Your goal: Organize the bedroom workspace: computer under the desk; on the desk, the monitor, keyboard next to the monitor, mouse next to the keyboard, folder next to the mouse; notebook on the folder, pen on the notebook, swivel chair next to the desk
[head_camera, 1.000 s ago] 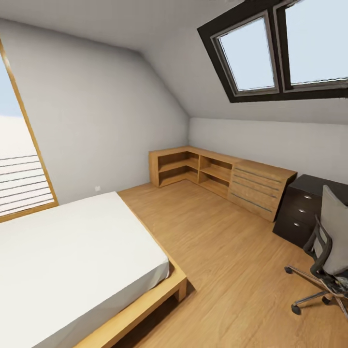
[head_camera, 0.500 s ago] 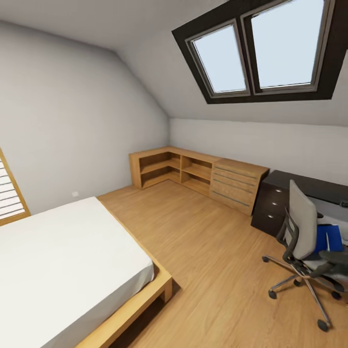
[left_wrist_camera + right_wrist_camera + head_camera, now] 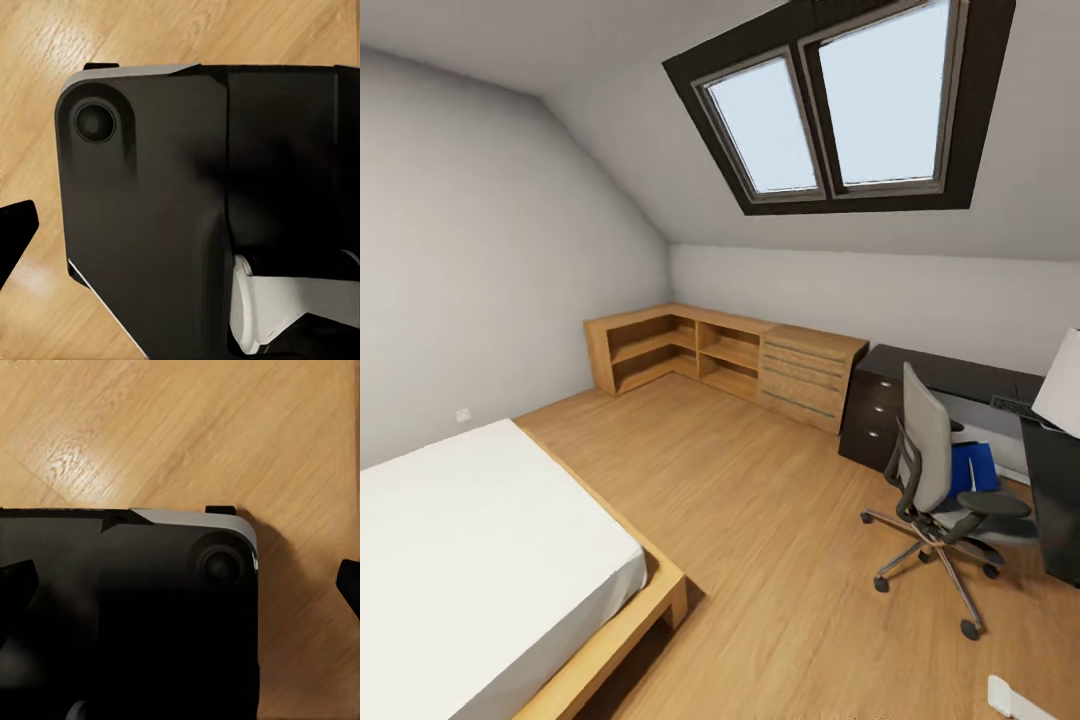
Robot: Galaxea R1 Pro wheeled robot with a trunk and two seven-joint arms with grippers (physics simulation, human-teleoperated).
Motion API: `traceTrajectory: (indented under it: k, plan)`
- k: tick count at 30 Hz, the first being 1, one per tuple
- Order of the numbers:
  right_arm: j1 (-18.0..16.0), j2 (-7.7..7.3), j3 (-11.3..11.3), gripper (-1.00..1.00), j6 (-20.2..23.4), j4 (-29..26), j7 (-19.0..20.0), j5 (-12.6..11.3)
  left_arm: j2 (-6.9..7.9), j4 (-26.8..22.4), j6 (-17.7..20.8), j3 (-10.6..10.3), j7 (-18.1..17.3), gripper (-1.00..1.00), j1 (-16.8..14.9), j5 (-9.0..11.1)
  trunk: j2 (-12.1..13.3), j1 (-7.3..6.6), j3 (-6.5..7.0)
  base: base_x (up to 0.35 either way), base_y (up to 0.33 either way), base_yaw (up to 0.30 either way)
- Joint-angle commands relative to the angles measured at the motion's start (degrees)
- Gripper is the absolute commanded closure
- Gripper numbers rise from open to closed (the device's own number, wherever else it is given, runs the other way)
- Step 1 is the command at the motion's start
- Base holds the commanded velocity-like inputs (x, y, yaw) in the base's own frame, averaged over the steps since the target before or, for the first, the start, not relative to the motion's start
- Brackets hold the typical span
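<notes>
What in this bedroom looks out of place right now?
A blue folder is on the swivel chair's seat instead of on the black desk, and the chair stands turned away, out from the desk. Nothing looks spilled or damaged.

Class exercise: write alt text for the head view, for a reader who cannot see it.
An attic bedroom: a grey swivel chair with a blue folder on its seat stands on the wood floor beside a black desk. A low bed is opposite, wooden shelving along the far wall, under a skylight.
</notes>
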Motion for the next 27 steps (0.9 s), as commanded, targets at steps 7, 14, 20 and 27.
traceTrajectory:
  k: [7, 14, 20, 27]
  plan:
    - [-0.06, -0.03, -0.01, -1.00, -0.23, 0.05, -0.01, 0.02, 0.00, -0.01, -0.17, 0.00, -0.02, -1.00, -0.02, 0.01, 2.75, -1.53, 0.97, 0.000, 0.000, -0.266]
    - [-0.06, 0.00, -0.01, -1.00, -0.24, 0.05, -0.01, 0.00, 0.00, -0.01, -0.17, 0.00, -0.02, -1.00, -0.02, 0.01, 3.15, -1.75, 0.90, 0.000, 0.000, -0.262]
    - [-0.06, 0.01, -0.01, -1.00, -0.24, 0.05, -0.01, 0.00, 0.00, -0.01, -0.17, -0.06, -0.02, -1.00, -0.02, 0.01, 3.15, -1.75, 0.65, 0.000, 0.000, -0.199]
    - [-0.06, 0.01, -0.01, -1.00, -0.26, 0.05, -0.01, 0.02, 0.00, -0.01, -0.19, -0.09, -0.02, -1.00, -0.02, 0.01, 3.15, -1.75, 0.32, 0.000, 0.000, -0.148]
